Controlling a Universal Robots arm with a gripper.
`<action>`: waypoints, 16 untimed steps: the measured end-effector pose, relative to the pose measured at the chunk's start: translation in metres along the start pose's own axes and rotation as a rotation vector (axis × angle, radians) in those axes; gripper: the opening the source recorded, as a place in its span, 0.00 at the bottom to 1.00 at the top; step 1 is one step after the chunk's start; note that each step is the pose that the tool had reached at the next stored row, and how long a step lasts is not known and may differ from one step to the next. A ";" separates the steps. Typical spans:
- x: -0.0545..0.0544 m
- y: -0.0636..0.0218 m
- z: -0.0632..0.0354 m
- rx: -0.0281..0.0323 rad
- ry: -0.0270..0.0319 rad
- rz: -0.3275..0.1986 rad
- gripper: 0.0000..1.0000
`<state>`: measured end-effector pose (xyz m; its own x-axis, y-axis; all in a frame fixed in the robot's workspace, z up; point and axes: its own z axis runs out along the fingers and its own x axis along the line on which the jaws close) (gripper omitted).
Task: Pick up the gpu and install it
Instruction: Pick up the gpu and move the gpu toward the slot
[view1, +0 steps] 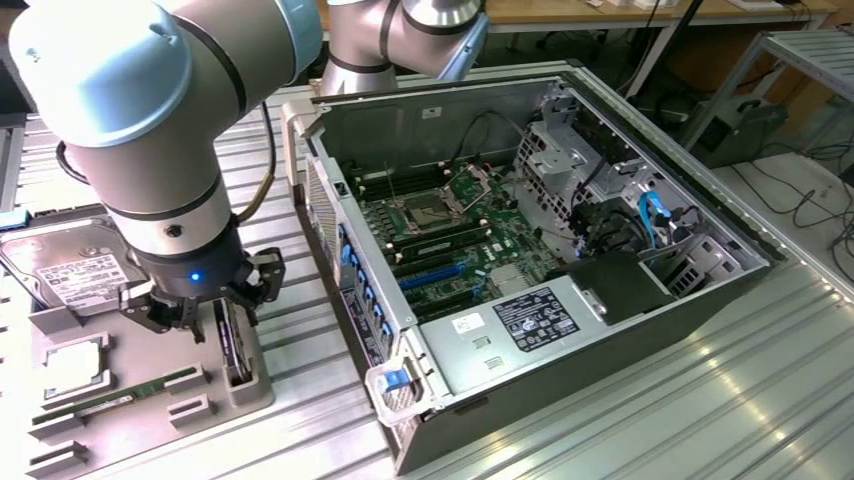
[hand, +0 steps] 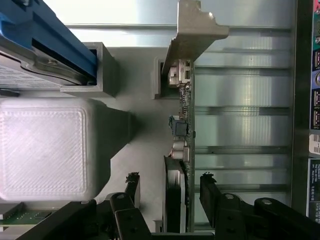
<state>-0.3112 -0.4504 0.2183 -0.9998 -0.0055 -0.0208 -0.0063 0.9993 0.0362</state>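
The gpu (view1: 238, 345) stands on edge in a slot of the grey parts tray (view1: 147, 440), at the exterior view's left, beside the open computer case. In the wrist view I look down along the card (hand: 186, 107): a thin dark board with small parts on it and a pale metal bracket (hand: 194, 35) at its far end. My gripper (view1: 211, 310) hangs just above the card and is open. One black finger (hand: 132, 186) stands on each side of the near end of the board, neither touching it.
The open computer case (view1: 694, 300) lies on its side with its motherboard (view1: 454, 235) exposed. On the tray sit a hard drive (view1: 74, 270), a processor (view1: 67, 365) and a green memory stick (view1: 127, 395). A white printed block (hand: 42, 150) on my hand shows in the wrist view.
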 end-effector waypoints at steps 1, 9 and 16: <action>0.000 0.0000 0.0000 0.0007 0.0000 0.000 0.58; -0.002 0.0000 0.0006 0.0012 0.0000 0.000 0.30; -0.002 0.0000 0.0007 0.0013 0.0001 0.000 0.28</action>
<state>-0.3088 -0.4504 0.2176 -0.9998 -0.0054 -0.0207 -0.0062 0.9994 0.0348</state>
